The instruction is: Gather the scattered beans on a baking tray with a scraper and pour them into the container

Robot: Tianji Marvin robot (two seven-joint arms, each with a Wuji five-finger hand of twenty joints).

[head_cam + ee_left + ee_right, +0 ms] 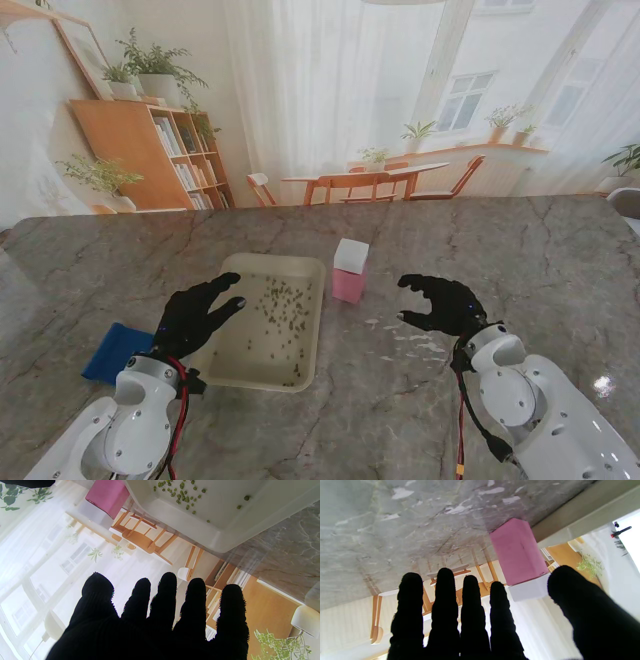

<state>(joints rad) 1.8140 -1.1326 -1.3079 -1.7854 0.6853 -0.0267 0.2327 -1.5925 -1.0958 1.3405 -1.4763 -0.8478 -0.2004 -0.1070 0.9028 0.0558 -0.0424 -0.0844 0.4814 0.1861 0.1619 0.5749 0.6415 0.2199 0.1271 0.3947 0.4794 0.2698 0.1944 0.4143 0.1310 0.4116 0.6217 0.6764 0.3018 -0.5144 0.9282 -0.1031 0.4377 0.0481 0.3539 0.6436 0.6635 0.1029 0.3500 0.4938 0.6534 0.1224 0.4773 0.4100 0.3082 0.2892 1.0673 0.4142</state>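
A cream baking tray [310, 268] lies on the marble table in front of me, with several small green beans [280, 305] scattered over its floor. My left hand [192, 315] hovers over the tray's left rim [225, 540], fingers spread, holding nothing; the beans [180, 495] show in the left wrist view. A pink container with a white top [350, 270] stands just right of the tray. My right hand [440, 305] is open to the container's right, nearer to me. The container [517, 552] shows beyond my right fingers [470, 600].
A blue flat object [115, 352] lies on the table left of my left hand. White flecks [410, 340] mark the marble by my right hand. Behind the table is a room backdrop with shelves and chairs.
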